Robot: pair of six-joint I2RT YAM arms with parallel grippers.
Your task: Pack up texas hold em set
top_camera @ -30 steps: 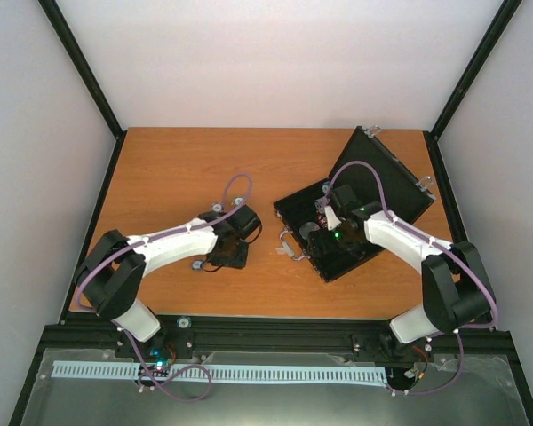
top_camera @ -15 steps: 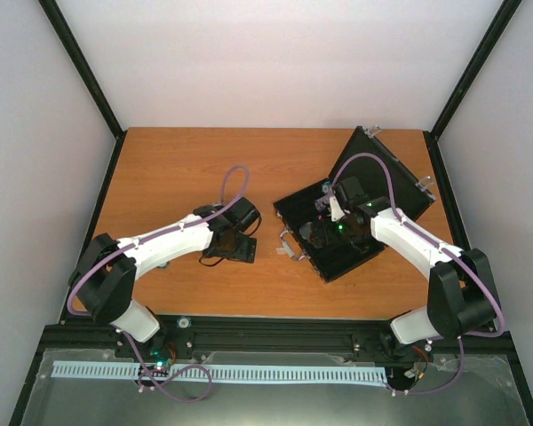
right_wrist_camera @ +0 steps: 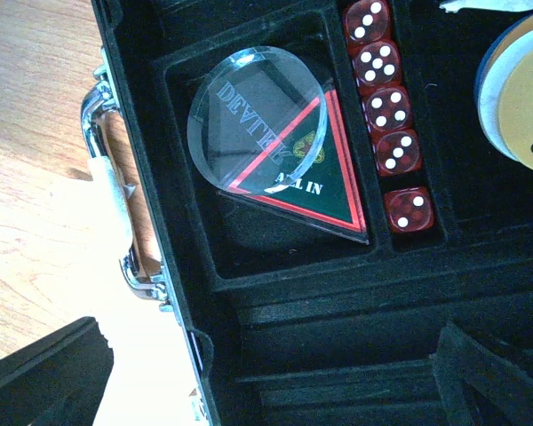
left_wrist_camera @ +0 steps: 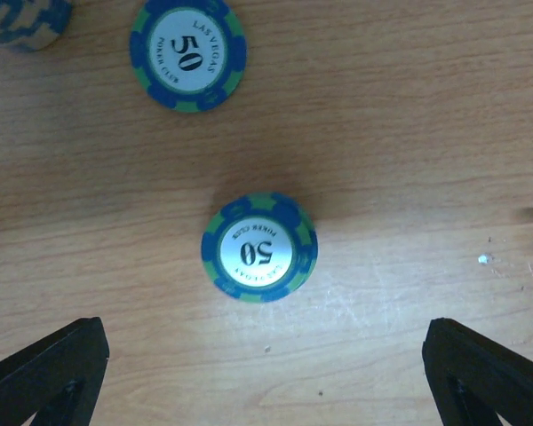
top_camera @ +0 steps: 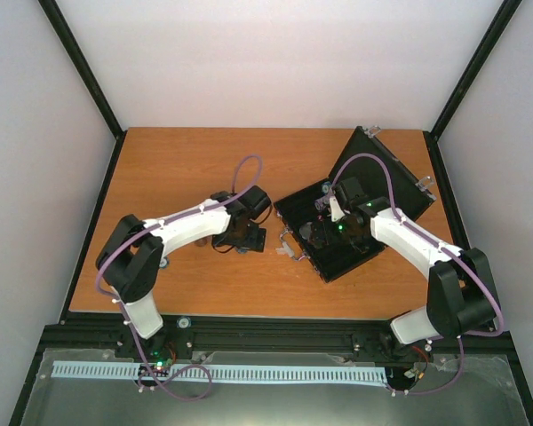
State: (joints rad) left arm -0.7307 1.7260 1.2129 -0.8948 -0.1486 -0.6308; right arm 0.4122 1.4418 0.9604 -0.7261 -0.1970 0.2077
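Two grippers gape wide, empty: the left gripper (left_wrist_camera: 265, 327) frames a blue 50 chip (left_wrist_camera: 259, 248) centred just ahead of its fingers (left_wrist_camera: 44, 373), likely for pickup; the right gripper (right_wrist_camera: 271, 346) hovers over the open case (right_wrist_camera: 338, 293).

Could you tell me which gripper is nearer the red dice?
Right. The right gripper hovers over the open case holding the dice; the left gripper is above chips on the table.
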